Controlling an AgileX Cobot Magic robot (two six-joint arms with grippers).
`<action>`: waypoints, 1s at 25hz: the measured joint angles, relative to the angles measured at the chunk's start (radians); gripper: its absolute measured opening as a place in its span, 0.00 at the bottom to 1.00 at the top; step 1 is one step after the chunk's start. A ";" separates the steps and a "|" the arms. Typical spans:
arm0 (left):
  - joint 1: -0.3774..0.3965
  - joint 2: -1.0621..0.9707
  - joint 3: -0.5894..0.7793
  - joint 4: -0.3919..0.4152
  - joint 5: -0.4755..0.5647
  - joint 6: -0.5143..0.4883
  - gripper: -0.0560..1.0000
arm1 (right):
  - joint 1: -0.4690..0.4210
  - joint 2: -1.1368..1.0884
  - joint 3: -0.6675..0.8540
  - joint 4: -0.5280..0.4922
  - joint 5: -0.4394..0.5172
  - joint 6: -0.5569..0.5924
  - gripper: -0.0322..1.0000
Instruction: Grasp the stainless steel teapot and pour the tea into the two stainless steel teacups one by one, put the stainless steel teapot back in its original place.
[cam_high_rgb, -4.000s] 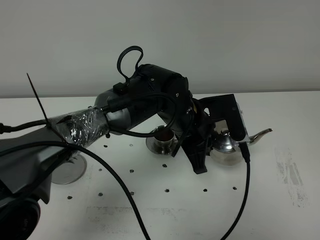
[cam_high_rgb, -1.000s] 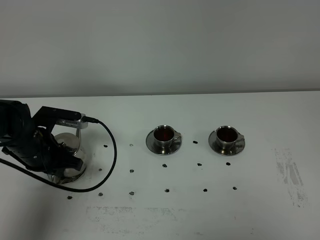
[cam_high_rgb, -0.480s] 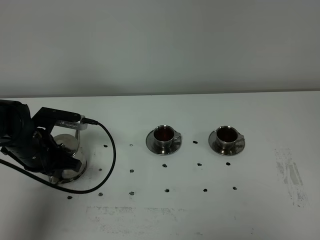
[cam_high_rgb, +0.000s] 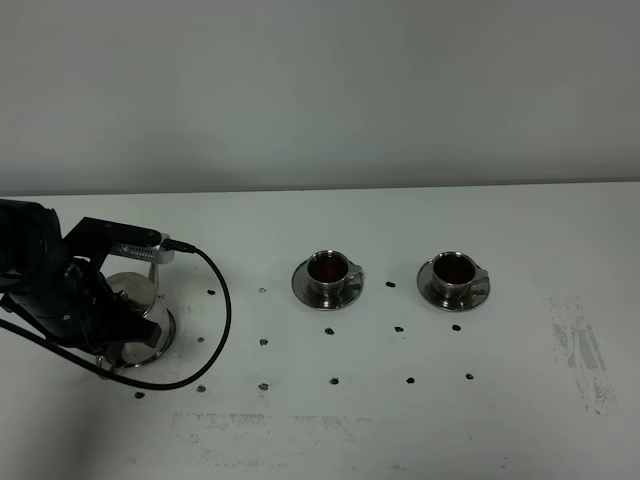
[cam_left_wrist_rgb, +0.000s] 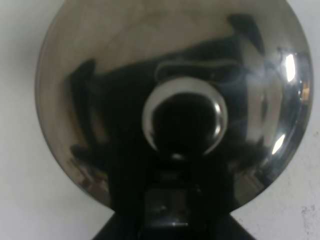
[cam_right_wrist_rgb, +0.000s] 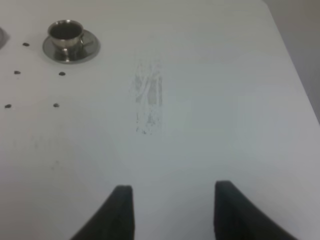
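The stainless steel teapot (cam_high_rgb: 140, 300) stands upright at the far left of the table on its round saucer, the original place (cam_high_rgb: 152, 350). My left gripper (cam_high_rgb: 105, 320) is shut on the teapot's handle, with the arm covering the pot's left side. In the left wrist view the teapot's lid (cam_left_wrist_rgb: 100, 75) and its knob (cam_left_wrist_rgb: 182, 120) fill the frame. The two stainless steel teacups (cam_high_rgb: 328, 270) (cam_high_rgb: 454, 270) sit on saucers mid-table, each holding dark reddish tea. My right gripper (cam_right_wrist_rgb: 172, 210) hangs open and empty over bare table to the right of the right teacup (cam_right_wrist_rgb: 65, 32).
A black cable (cam_high_rgb: 215, 310) loops from the left arm over the table to the right of the teapot. Small dark marks (cam_high_rgb: 333, 381) dot the white tabletop. A scuffed patch (cam_high_rgb: 580, 350) lies at the right. A plain wall stands behind the table.
Four seconds ago the left arm held the teapot beside the right teacup; it now rests at the far left. Over the last second it sank slightly onto its saucer.
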 joint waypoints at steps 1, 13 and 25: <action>0.000 0.000 0.000 0.000 -0.001 0.000 0.32 | 0.000 0.000 0.000 0.000 0.000 0.000 0.41; 0.001 -0.031 0.000 0.000 -0.014 0.000 0.56 | 0.000 0.000 0.000 0.000 0.000 0.000 0.41; -0.011 -0.349 0.078 0.000 0.110 -0.001 0.56 | 0.000 0.000 0.000 0.000 0.000 0.000 0.41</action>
